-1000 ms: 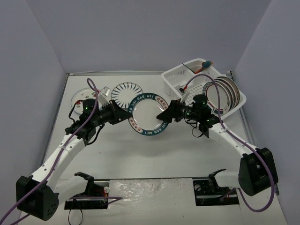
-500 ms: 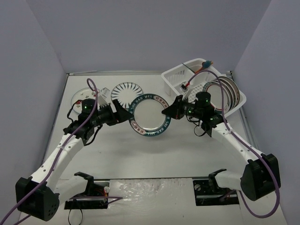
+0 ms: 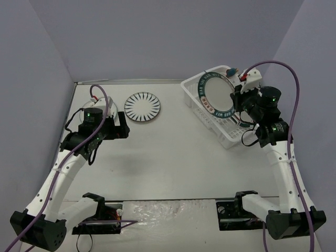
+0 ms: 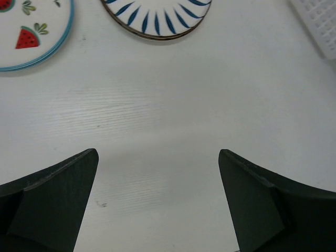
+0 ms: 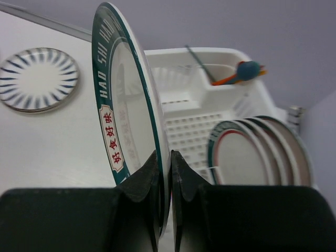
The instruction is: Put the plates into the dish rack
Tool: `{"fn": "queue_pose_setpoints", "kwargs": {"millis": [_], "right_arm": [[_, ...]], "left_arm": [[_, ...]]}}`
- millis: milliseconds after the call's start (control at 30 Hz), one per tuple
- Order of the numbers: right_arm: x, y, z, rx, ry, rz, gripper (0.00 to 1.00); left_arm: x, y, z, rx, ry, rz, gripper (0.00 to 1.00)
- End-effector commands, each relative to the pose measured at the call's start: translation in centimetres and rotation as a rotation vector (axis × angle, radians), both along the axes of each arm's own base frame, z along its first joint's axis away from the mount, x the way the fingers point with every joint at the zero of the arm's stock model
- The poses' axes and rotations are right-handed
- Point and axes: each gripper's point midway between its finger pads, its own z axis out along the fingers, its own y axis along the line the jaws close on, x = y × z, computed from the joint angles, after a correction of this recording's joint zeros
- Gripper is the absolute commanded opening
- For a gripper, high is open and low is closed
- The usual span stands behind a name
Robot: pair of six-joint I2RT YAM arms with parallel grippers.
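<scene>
My right gripper (image 5: 164,155) is shut on the rim of a green-rimmed plate (image 5: 121,105) with red characters and holds it on edge. In the top view that plate (image 3: 215,95) hangs over the left part of the white dish rack (image 3: 227,137), with the right gripper (image 3: 234,100) beside it. Other plates (image 5: 247,152) stand upright in the rack (image 5: 184,131). A black-striped plate (image 3: 142,106) lies flat on the table. My left gripper (image 4: 157,152) is open over bare table, with nothing between its fingers. The watermelon plate (image 4: 26,31) lies ahead of it to the left.
A utensil with a blue and orange handle (image 5: 241,71) stands in the rack's corner cup. The striped plate (image 4: 157,16) lies just ahead of the left gripper (image 3: 122,129). A corner of the rack (image 4: 320,21) shows at the far right. Grey walls enclose the table.
The left gripper opened, let go of the green-rimmed plate and drew back left. The right gripper shut on the plate and carried it up and right over the rack.
</scene>
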Motion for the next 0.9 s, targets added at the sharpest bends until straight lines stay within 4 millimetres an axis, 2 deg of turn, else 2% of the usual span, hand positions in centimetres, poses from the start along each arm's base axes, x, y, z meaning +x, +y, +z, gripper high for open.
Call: {"fn": "queue_pose_setpoints", "kwargs": {"millis": [0, 67, 167, 267, 467, 867], "right_arm": [[1.6, -6.9, 3.9, -0.367, -0.141, -0.224, 0.0], [2.3, -8.3, 4.0, -0.471, -0.145, -0.248, 0.0], [3.4, -9.7, 2.5, -0.587, -0.101, -0.263, 0.0], [4.9, -10.7, 0.0, -0.654, -0.034, -0.263, 0.0], [7.0, -11.9, -3.9, -0.736, 0.066, -0.261, 0.0], [8.8, -11.8, -9.7, -0.709, 0.179, -0.215, 0.0]], "left_arm": [[0.4, 3.5, -1.0, 0.18, -0.008, 0.071, 0.97], [0.4, 3.7, -1.8, 0.187, 0.003, 0.076, 0.97], [0.4, 3.8, -2.6, 0.189, 0.009, 0.084, 0.97], [0.5, 4.5, -3.0, 0.215, 0.024, 0.1, 0.97], [0.4, 4.5, -3.2, 0.207, 0.025, 0.095, 0.97], [0.5, 4.9, -3.5, 0.214, 0.037, 0.107, 0.97]]}}
